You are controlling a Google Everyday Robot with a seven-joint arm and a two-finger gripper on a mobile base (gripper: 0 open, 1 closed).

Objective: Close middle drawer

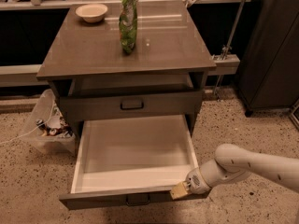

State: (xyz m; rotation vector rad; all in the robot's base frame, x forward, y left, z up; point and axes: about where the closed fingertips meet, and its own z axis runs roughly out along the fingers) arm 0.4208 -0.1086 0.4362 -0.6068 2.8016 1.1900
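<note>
Camera view: looking down from the front on a grey-brown cabinet with a flat glossy top [93, 55], standing on a speckled floor [28, 181]
Far left: a clear plastic bin [44, 125] holding small clutter sits on the floor, just beside the cabinet's left leg
Top, left: a shallow cream bowl [92, 12] sits near the back corner
Top, middle: a crinkled green bag [127, 20] stands upright, well apart from the bowl
Under the top: a taller-fronted upper drawer [93, 107] with a small dark handle; I cannot tell whether it is fully home
Task's thing: the wide grey-brown middle drawer with a pale whitish inner box [135, 146] stands wide open below the upper drawer, with its flat front nearest me
Front centre: a small dark rectangular handle [138, 200] sits on that flat front
Gripper: the tan-tipped gripper [180, 190] is at the right end of the middle drawer's front, up against its top edge; whether it is apart or together I cannot tell
Arm: a rounded white arm [252, 164] reaches in low from the right edge
Far right: a tall dark cupboard [275, 45] stands well apart from the cabinet
</note>
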